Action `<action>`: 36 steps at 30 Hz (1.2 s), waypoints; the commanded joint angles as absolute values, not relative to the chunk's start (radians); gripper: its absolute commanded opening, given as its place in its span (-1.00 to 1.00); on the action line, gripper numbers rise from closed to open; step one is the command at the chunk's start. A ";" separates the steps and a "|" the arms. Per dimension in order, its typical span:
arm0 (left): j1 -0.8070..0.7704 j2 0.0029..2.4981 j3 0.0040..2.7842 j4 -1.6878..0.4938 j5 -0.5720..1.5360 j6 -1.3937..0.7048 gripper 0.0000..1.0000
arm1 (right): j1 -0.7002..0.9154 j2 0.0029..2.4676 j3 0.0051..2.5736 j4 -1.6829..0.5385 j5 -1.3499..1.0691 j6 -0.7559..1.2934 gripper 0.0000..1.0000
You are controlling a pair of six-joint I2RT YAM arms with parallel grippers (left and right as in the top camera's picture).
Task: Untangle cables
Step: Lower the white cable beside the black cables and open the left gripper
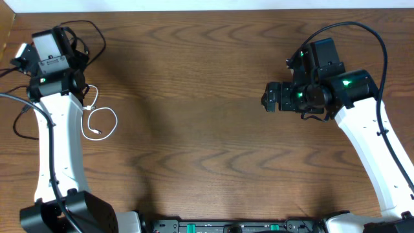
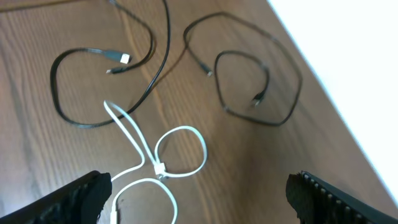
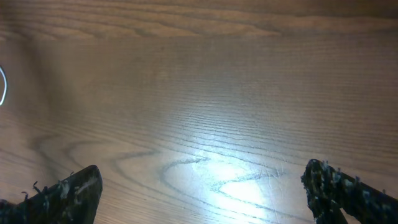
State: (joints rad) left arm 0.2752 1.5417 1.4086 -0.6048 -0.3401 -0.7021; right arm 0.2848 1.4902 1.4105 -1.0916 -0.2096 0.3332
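The three cables lie apart at the table's far left. In the left wrist view the white cable (image 2: pixel 180 149) makes two loops in the middle. One black cable (image 2: pixel 81 87) curls at the left. The other black cable (image 2: pixel 261 87) coils at the right, near the table's edge. In the overhead view the white cable (image 1: pixel 100 123) lies beside the left arm, and a black cable (image 1: pixel 94 32) loops behind the wrist. My left gripper (image 2: pixel 199 193) is open and empty above the white cable. My right gripper (image 3: pixel 202 186) is open and empty over bare wood, far to the right (image 1: pixel 266 97).
The wooden table (image 1: pixel 194 129) ends at a pale wall edge along the back (image 2: pixel 348 62). Thick black arm wires (image 1: pixel 19 116) run beside the left arm. A sliver of the white cable (image 3: pixel 2 84) shows at the left edge of the right wrist view.
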 commanded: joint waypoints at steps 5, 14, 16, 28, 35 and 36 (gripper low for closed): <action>0.346 1.562 1.406 -0.612 -0.351 -0.696 0.91 | 0.283 1.480 1.402 -1.093 -0.220 0.344 0.99; 0.445 1.628 1.406 -0.685 -0.256 -0.741 0.91 | 0.283 1.480 1.402 -1.081 -0.220 0.344 0.98; 0.448 1.647 1.406 -0.692 -0.253 -0.741 0.91 | 0.283 1.480 1.402 -1.081 -0.220 0.344 0.99; 0.449 1.797 1.406 -0.702 -0.158 -0.740 0.92 | 0.283 1.480 1.402 -1.060 -0.220 0.344 0.99; 0.457 1.845 1.406 -0.685 -0.214 -0.741 0.91 | 0.283 1.480 1.402 -1.063 -0.220 0.344 0.99; 0.460 1.857 1.406 -0.670 -0.214 -0.741 0.91 | 0.283 1.480 1.402 -1.062 -0.220 0.344 0.99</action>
